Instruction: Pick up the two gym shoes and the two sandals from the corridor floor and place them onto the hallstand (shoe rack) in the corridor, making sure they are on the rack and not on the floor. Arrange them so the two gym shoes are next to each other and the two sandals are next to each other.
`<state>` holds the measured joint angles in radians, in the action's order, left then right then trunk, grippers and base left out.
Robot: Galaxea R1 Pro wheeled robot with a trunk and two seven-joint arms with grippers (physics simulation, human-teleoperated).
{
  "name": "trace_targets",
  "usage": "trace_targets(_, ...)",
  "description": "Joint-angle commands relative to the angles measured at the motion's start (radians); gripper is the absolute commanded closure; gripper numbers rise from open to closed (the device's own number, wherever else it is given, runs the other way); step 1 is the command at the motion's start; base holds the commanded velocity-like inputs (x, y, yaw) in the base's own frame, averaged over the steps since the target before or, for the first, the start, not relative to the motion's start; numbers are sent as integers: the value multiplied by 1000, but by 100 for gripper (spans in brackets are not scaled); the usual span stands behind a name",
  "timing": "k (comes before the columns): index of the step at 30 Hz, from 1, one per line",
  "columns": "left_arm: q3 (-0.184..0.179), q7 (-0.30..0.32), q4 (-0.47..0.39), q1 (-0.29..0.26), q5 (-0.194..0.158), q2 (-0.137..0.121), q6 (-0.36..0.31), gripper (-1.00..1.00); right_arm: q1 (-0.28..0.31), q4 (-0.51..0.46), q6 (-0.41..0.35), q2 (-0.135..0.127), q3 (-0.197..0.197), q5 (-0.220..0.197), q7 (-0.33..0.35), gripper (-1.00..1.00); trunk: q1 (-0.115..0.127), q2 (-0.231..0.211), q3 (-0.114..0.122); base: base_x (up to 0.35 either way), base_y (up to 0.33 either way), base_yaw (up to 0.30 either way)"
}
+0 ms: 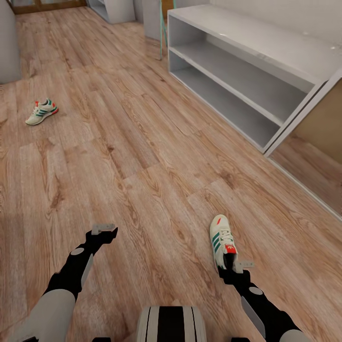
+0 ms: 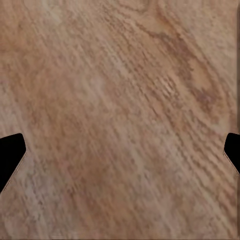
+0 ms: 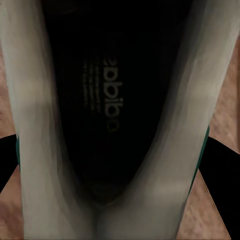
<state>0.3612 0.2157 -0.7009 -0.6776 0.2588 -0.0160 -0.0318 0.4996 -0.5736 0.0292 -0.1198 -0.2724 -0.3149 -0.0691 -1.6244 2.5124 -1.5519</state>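
One gym shoe (image 1: 222, 240), white with green stripes and a red-orange tongue patch, lies on the corridor floor (image 1: 142, 180) at the near right. My right gripper (image 1: 237, 266) is at its heel, open, with a finger on either side. In the right wrist view the shoe's dark insole (image 3: 107, 100) lies straight ahead, between the black fingers (image 3: 222, 165). The other gym shoe (image 1: 42, 112) lies far off at the left. My left gripper (image 1: 103, 230) hangs open over bare planks (image 2: 120, 110). The hallstand (image 1: 266, 52) stands at the upper right with bare shelves. The sandals are out of view.
Grey furniture (image 1: 118, 9) stands at the far end of the corridor, and a grey block (image 1: 7, 47) sits at the left edge. A grey panel edge (image 1: 308, 104) and a floor strip (image 1: 308, 187) run along the right, past the hallstand's near end.
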Motion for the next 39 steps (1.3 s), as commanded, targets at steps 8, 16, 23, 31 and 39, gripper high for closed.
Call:
trace_targets(8,4,8,-2,0,8,1,-4,-100,0,0,3,-1,-8,-10,-8,100,4,-2,30,0,0,0)
trace_targets(16,6,8,-2,0,8,-3,-4,-100,0,0,4,-1,-9,-9,-6,100,7,-4,61,0,0,0)
trace_targets(23,6,8,-2,1,10,-9,-5,-100,0,-2,6,-1,-11,-9,-6,100,10,-5,88,0,0,0)
trace_targets(31,5,8,1,3,13,-10,-6,-100,0,-4,35,-1,-11,-9,-7,100,14,-7,119,0,0,0)
trace_targets(39,51,1,12,90,-2,-59,5,-100,-1,-3,68,2,-14,-7,-6,100,18,-9,159,0,0,0)
